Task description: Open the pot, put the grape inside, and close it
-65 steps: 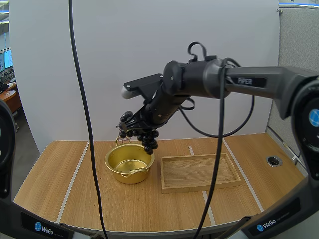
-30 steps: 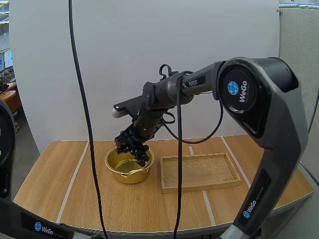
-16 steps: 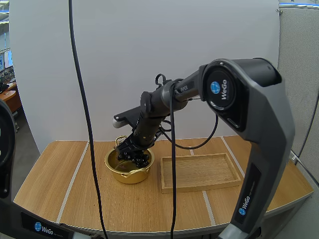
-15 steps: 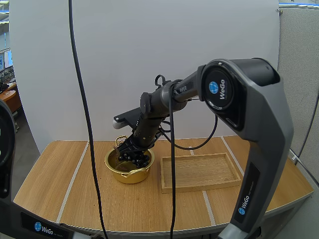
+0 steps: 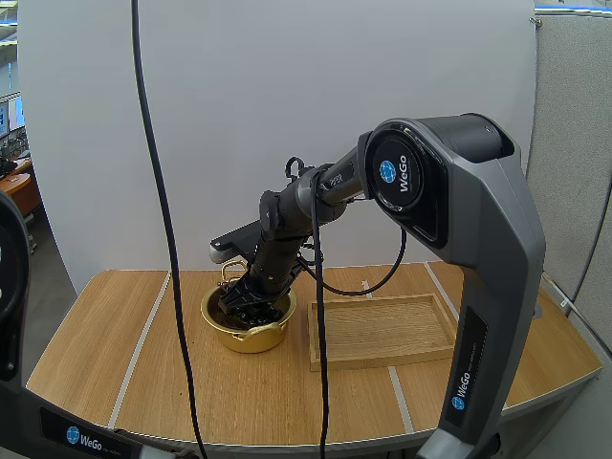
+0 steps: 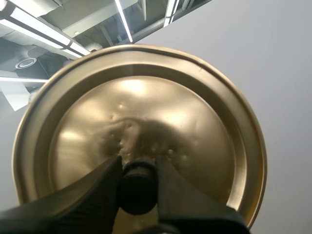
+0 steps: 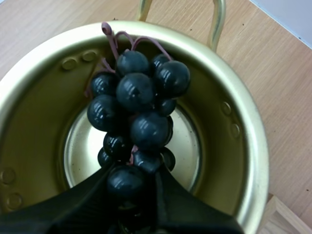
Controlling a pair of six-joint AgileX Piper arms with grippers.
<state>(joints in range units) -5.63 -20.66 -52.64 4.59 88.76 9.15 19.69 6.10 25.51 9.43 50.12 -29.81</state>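
Right fingers [image 7: 185, 209], pinching the grapes [image 7: 134, 97], have lowered from above the pot [image 7: 253, 146] into it (release looks next); left fingers [image 6: 87, 195] pinch the lid [image 6: 195, 122] by its knob [image 6: 138, 187]

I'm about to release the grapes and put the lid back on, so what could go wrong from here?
1. The right gripper holds the grape bunch inside the gold pot, with the stem close to the rim. Once released, the bunch might lean on the wall and stick up under the lid.
2. The left gripper holds the lid only by its small black knob, so it could tilt and land off-centre.
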